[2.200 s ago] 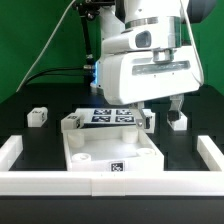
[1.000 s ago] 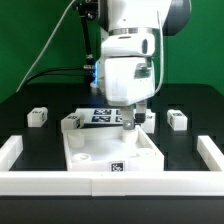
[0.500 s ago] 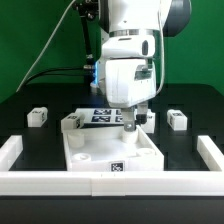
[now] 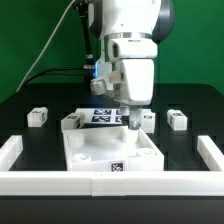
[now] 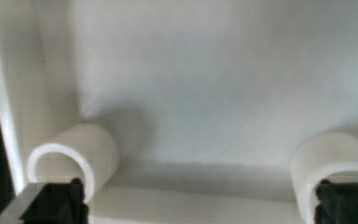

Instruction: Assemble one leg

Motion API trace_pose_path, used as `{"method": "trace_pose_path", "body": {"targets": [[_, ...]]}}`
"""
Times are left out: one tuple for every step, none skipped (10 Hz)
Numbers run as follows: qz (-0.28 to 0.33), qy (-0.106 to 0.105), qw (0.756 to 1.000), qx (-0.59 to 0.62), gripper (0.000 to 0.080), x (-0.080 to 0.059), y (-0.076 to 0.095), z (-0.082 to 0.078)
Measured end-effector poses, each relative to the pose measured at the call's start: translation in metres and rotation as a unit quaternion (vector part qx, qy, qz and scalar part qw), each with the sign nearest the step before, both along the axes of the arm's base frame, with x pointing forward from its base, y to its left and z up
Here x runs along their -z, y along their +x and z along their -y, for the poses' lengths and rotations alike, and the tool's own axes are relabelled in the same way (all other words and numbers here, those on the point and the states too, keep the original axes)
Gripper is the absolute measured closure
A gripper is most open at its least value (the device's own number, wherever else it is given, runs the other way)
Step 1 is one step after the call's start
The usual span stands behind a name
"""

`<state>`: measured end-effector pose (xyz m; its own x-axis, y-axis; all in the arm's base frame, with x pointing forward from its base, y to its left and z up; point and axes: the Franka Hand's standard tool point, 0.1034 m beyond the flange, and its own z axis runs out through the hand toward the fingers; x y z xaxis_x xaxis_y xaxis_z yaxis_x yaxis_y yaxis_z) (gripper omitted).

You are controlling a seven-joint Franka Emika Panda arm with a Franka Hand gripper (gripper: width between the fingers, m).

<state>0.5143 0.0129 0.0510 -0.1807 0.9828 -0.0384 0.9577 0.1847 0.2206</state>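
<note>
Wide white panel [image 4: 110, 150] lies directly under my fingers [image 5: 60, 200]. The wrist view shows its pale face with two rounded sockets [image 5: 78, 150], one by each fingertip.

The marker board [image 4: 104, 115] lies beyond the panel, behind my fingers.

My gripper [image 4: 133, 121] is spread wide, with nothing between the pads.

The leg [image 4: 149, 120] stands on the table just beside my fingers, toward the exterior view's right, and I am not touching it. The other legs [image 4: 38, 116] stand farther out on both sides.

Handling estimate: the leg is a small plastic block, so light, stiff and rather slick. It should be pinched across two flat opposite sides, low and square, or it may tip.

Unclear: my fingers partly cover the leg, and its tag is not readable. The wrist view is blurred and shows no leg.
</note>
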Motion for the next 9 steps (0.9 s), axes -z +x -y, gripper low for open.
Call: {"method": "trace_pose_path", "body": {"targets": [[-0.002, -0.002, 1.000, 0.003, 0.0150, 0.001, -0.002, 0.003], [-0.002, -0.002, 1.000, 0.004, 0.0150, 0.001, -0.001, 0.003], [-0.002, -0.002, 1.000, 0.004, 0.0150, 0.001, -0.001, 0.003], [-0.003, -0.002, 1.000, 0.004, 0.0150, 0.002, -0.002, 0.003], [-0.003, -0.002, 1.000, 0.004, 0.0150, 0.002, -0.002, 0.003], [-0.003, -0.002, 1.000, 0.004, 0.0150, 0.002, -0.002, 0.003], [0.005, 0.003, 1.000, 0.002, 0.0150, 0.005, -0.005, 0.003], [-0.001, -0.001, 1.000, -0.001, 0.0150, 0.008, -0.013, 0.011], [-0.004, -0.003, 1.000, 0.002, 0.0150, 0.008, -0.019, 0.019]]}}
